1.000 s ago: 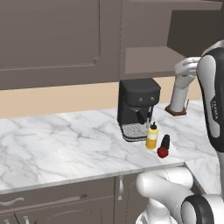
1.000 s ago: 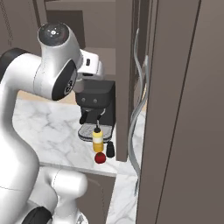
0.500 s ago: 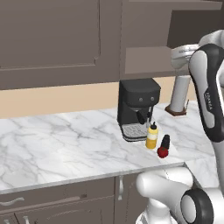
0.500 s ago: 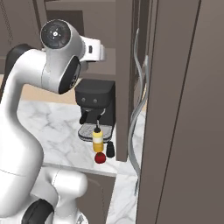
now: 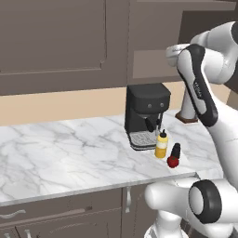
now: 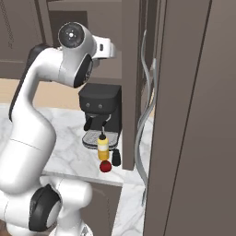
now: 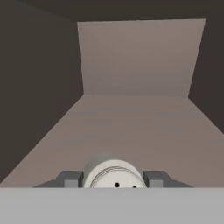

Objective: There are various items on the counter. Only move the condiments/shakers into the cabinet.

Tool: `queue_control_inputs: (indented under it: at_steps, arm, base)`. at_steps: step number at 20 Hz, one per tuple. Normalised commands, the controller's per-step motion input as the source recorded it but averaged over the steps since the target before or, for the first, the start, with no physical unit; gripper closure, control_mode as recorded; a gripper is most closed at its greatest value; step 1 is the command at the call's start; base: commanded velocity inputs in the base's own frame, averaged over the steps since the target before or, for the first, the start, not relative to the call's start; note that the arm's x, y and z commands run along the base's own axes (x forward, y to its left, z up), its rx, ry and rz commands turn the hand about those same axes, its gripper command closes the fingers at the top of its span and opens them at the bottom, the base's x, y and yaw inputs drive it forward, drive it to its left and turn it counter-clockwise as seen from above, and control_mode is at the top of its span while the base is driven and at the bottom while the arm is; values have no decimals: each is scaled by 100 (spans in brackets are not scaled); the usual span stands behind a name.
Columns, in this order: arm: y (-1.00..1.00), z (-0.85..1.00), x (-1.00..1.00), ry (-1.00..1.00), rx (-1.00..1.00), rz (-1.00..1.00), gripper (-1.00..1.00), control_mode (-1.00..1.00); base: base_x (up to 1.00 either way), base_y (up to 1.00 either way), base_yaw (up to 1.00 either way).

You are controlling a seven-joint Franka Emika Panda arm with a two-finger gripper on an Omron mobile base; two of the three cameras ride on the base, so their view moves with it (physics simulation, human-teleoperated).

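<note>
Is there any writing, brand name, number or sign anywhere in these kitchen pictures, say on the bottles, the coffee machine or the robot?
Only the brand name on the robot arm can be read.
Yellow squeeze bottle: white label around its middle.
Small dark bottle: too small to tell.
Black coffee machine: no brand or markings visible.
Grey shaker held in the gripper: only small holes in its top, no text.
Robot arm: the name "FRANKA"; cabinet: bare surfaces.

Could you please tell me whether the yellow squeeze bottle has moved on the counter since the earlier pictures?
No. The yellow squeeze bottle still stands just in front of the coffee machine, beside the small dark bottle, as it did before.
</note>
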Motion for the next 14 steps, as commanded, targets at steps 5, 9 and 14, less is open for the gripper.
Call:
queue_control_inputs:
  at_steps: [5, 9, 14]
  arm:
    - [14, -1, 79, 1, -4, 0, 100, -100]
    - [18, -19, 52, 6, -9, 0, 100, -100]
    - [21, -36, 38, 13, -14, 0, 100, -100]
  base:
    - [0, 0, 0]
    - [0, 0, 0]
    - [0, 0, 0]
